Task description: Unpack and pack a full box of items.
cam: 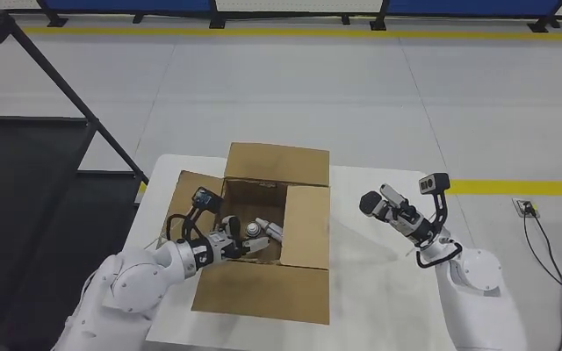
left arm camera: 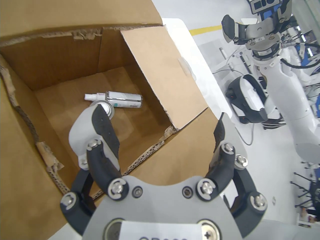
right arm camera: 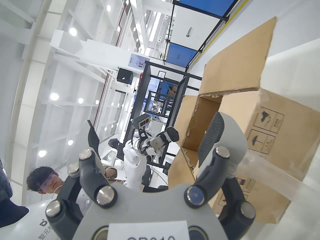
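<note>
Grey floor (cam: 351,79), yellow line (cam: 263,32), blue panels (cam: 457,5) behind.

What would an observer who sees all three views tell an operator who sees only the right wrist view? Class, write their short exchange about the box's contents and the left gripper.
Operator: I only see the box from outside. Is anything in it?
Observer: Yes. A white spray bottle lies on its side on the box floor.
Operator: Where is the left gripper?
Observer: The top view shows it over the box's opening, close to the bottle.
Operator: Does it hold the bottle?
Observer: No. In the left wrist view its jaws stand apart with nothing between them.
</note>
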Controlling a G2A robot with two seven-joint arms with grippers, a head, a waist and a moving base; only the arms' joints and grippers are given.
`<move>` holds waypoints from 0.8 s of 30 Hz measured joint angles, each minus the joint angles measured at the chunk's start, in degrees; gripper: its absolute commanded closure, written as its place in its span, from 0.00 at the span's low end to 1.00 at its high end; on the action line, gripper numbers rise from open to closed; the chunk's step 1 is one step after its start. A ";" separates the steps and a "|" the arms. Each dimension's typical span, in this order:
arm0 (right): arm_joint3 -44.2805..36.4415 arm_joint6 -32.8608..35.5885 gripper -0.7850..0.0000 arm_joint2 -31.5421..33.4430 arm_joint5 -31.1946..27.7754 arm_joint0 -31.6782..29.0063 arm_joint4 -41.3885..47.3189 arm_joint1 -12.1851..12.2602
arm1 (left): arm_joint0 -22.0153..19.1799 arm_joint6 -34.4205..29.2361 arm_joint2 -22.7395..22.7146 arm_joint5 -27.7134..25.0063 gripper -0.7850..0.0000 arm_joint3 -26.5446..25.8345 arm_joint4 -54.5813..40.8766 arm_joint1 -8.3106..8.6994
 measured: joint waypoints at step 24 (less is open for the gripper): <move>0.11 10.72 0.00 4.57 -5.92 -3.48 2.04 3.78 | -20.19 -3.17 21.79 1.65 0.00 27.52 -20.02 -6.55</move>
